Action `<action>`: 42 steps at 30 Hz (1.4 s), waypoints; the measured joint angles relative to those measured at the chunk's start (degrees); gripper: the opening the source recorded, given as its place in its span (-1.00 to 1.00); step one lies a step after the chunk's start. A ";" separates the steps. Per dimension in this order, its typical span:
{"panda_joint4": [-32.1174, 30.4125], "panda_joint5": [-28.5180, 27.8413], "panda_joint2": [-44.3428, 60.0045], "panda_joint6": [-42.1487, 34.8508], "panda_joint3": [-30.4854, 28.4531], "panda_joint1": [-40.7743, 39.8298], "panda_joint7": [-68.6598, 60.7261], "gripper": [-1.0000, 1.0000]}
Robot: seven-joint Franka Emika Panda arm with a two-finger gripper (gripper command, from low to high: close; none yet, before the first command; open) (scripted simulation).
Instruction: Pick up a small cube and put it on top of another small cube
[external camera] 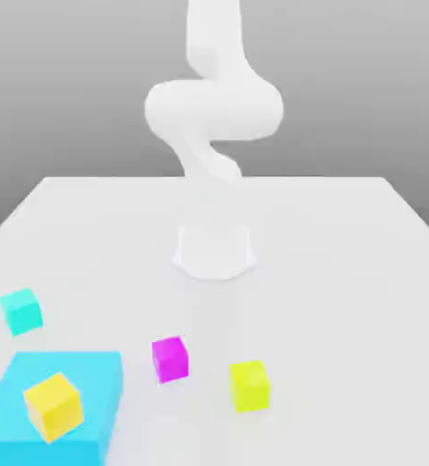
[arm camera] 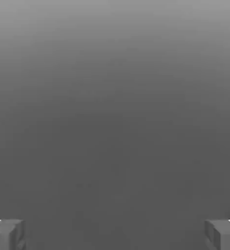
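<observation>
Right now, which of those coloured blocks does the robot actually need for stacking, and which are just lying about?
Needed:
lime-yellow cube, to pick up
small cyan cube, to stack on
gripper, fingers wide apart, holding nothing

Lying about:
magenta cube
golden-yellow cube, sitting on the flat cyan block

A smooth, plain white robot arm point(external camera: 213, 109) with rounded, bulbous segments rises from a pale round base point(external camera: 215, 250). Its blocky grey fingertips point(arm camera: 7, 234) have white upper edges.
</observation>
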 joint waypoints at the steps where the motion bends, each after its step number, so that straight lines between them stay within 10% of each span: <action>1: -1.29 0.29 2.41 1.49 -0.10 0.45 -0.43 0.00; 20: -23.07 0.21 42.18 26.34 1.41 5.50 -3.95 0.00; 27: -22.20 -1.65 56.69 37.67 0.61 6.08 -2.86 0.00; 28: -21.93 -1.64 58.17 38.88 0.57 6.13 -2.84 -1.00; 42: -24.16 -1.43 45.72 28.76 0.91 5.06 -4.22 -1.00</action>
